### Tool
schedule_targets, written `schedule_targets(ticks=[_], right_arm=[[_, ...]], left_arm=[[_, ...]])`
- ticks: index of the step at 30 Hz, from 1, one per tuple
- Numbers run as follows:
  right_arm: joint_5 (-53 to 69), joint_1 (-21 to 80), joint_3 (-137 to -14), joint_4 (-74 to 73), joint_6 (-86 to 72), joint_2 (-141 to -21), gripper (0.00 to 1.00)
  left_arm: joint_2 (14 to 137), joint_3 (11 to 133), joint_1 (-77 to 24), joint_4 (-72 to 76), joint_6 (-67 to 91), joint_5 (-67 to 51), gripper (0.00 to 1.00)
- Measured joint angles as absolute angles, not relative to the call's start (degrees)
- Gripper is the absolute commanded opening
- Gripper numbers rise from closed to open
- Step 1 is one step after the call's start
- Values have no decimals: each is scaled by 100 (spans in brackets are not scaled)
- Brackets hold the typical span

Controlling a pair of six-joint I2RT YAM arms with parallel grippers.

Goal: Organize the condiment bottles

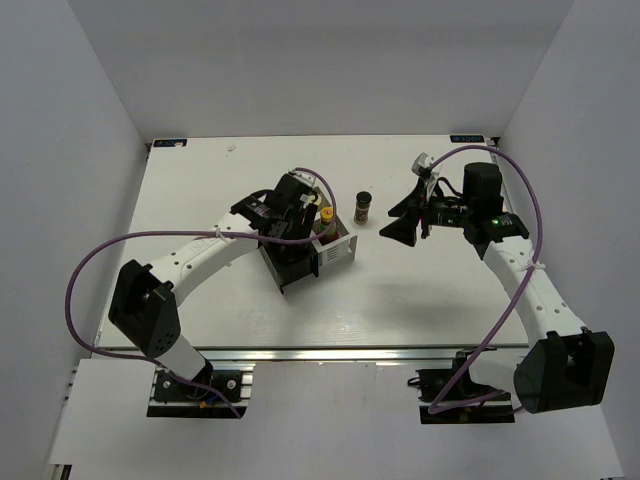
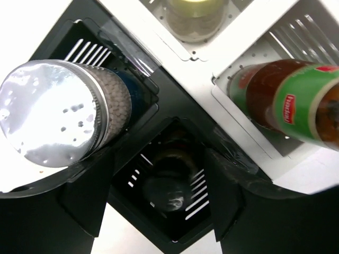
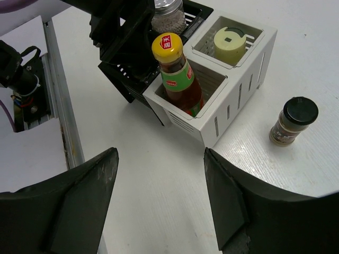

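Left tool [image 2: 159,201] spread over rack [image 3: 238,100], dark jar [image 2: 168,185] seated inside. Right tool [image 3: 160,159] spread, empty, ready for loose jar [image 3: 293,120] on tabletop [image 3: 296,180].

Rack [image 1: 340,255]: stood on the table [image 1: 420,300], left of centre.
Sauce bottle [image 3: 177,74]: in one compartment of the rack.
Squat bottle [image 3: 230,42]: in the compartment adjoining the sauce bottle's.
Shaker jar [image 2: 58,114]: in the compartment beside the squat bottle's, diagonal to the sauce bottle.
Racked spice jar [image 2: 167,185]: low in the fourth compartment.
Loose spice jar [image 1: 363,208]: on the table, near the rack's right side, apart from it.
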State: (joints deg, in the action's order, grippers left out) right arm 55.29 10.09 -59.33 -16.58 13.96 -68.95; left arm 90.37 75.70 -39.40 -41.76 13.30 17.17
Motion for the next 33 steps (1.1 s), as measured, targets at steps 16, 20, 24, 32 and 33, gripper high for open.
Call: schedule_targets(ticks=[16, 20, 24, 32, 33], right_arm=[[5544, 1009, -5933, -1719, 1415, -6987, 72], [5439, 1009, -5933, -1756, 1448, -6987, 73], [4853, 1026, -5935, -1649, 1291, -7024, 79], [2606, 1640, -6602, -1221, 910, -8106, 87], [2344, 1774, -6818, -1219, 869, -8374, 87]], left_arm=[[8722, 7686, -3951, -4239, 1326, 1632, 70], [8302, 7854, -3951, -4348, 1339, 1570, 71], [7537, 7883, -3951, -4342, 1354, 1608, 84], [4980, 6401, -3951, -3695, 1420, 2582, 98], [4847, 6187, -3951, -3629, 1417, 2744, 98]])
